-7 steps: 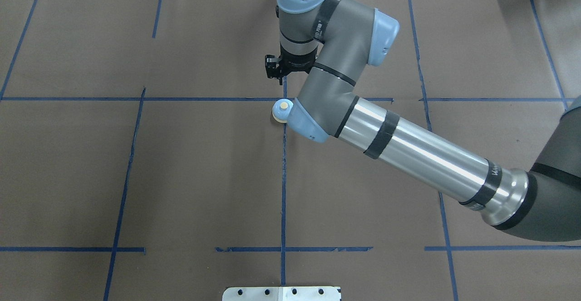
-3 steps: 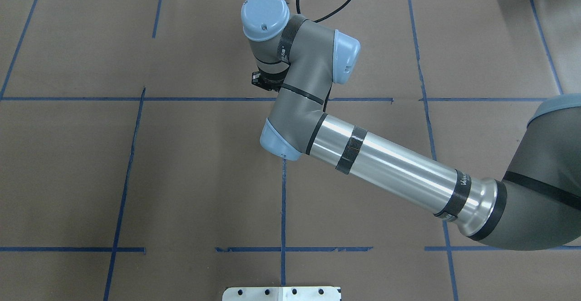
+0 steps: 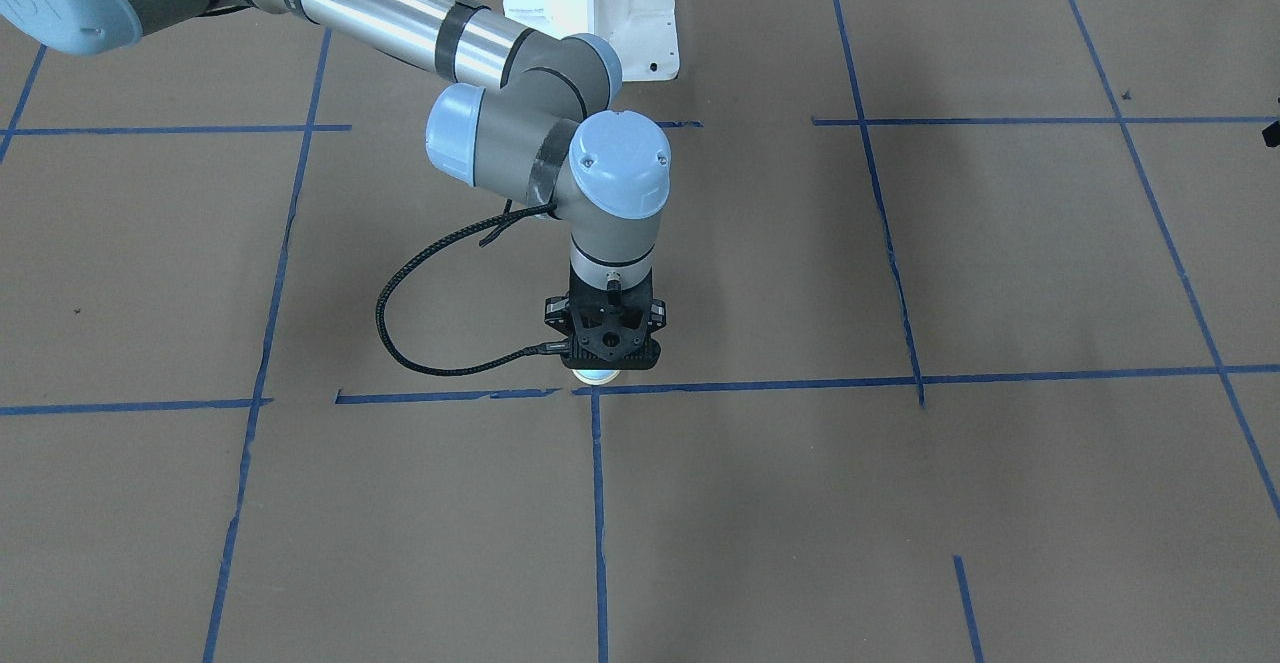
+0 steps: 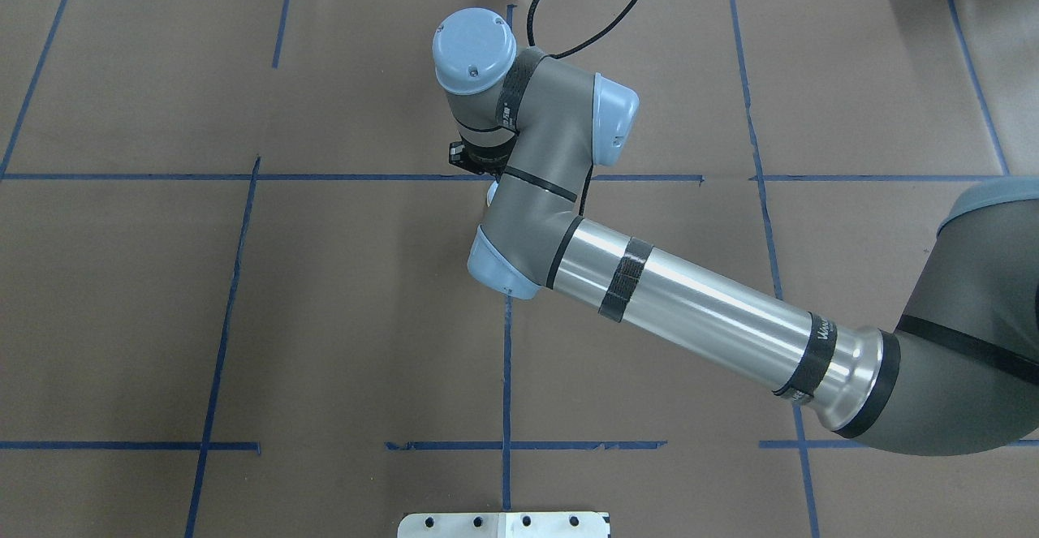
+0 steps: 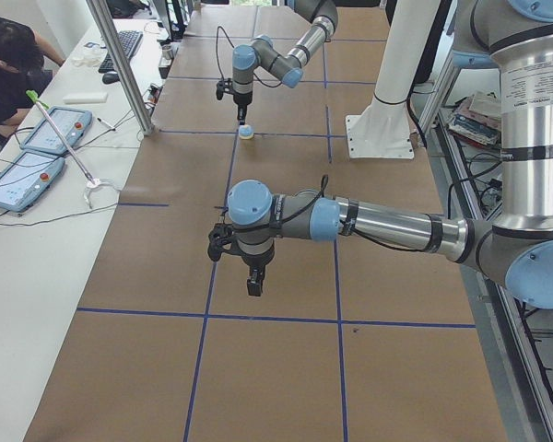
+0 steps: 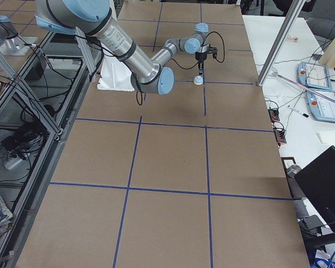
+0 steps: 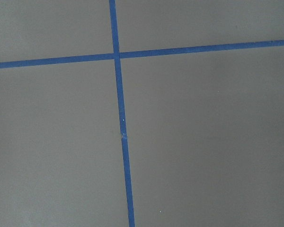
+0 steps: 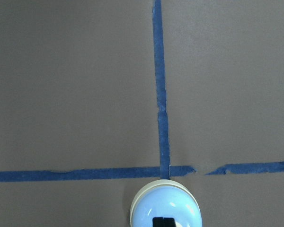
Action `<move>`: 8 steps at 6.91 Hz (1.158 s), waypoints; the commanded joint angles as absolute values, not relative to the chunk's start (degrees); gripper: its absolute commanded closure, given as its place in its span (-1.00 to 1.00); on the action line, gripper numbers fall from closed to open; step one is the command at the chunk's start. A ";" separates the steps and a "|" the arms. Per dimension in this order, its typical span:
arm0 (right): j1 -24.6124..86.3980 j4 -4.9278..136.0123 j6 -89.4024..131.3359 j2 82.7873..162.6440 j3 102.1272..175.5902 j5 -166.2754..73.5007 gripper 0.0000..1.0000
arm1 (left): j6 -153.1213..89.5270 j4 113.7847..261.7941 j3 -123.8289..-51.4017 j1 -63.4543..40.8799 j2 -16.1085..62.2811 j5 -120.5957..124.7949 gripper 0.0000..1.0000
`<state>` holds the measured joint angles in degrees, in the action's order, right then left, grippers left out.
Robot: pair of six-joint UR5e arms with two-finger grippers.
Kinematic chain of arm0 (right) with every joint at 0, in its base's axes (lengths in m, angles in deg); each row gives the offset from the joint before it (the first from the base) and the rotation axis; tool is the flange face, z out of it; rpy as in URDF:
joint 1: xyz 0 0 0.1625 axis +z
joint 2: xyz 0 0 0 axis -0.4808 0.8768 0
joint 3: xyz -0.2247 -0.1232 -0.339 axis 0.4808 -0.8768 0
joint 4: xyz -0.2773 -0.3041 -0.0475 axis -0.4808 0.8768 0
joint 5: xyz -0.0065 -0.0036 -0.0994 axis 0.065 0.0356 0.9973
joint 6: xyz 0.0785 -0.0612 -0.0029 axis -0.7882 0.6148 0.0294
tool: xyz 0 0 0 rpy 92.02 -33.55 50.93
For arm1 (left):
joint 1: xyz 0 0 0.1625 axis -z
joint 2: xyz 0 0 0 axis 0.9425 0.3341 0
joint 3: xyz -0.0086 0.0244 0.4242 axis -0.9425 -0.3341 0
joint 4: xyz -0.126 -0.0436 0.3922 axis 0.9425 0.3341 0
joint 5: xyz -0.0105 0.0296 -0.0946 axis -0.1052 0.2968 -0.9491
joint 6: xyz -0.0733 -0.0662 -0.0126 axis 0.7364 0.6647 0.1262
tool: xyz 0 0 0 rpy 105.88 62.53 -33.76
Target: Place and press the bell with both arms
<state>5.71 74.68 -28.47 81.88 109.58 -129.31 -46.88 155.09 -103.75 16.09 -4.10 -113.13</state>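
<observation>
The bell stands on the brown table at a crossing of blue tape lines; it also shows in the right wrist view, the exterior left view and the exterior right view. My right gripper points straight down over it, shut, with its fingertips just above the bell's top, hiding the button. In the overhead view only a sliver of the bell shows beside the right arm. My left gripper hangs above bare table far from the bell; I cannot tell if it is open or shut.
A white mounting pedestal stands behind the bell. A black cable loops off the right wrist. The left wrist view shows only a blue tape cross. A side table with tablets and an operator lies beyond the far edge.
The right arm's wrist has swung left and back toward the robot, over the bell. The bell, in plain sight a second ago, is now mostly hidden under the arm.
</observation>
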 commanded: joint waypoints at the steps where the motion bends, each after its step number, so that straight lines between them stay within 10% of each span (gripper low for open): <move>1: 5.45 74.14 -28.28 82.35 109.41 -129.27 1.00 | -46.79 155.09 -103.70 16.09 -4.07 -113.13 -1.00; 8: 5.27 74.40 -28.63 82.53 109.93 -129.62 1.00 | -46.88 155.09 -103.70 16.09 -4.15 -113.21 -1.00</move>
<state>5.20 74.27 -28.59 82.87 109.56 -129.42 -46.88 155.09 -103.69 16.09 -4.12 -113.21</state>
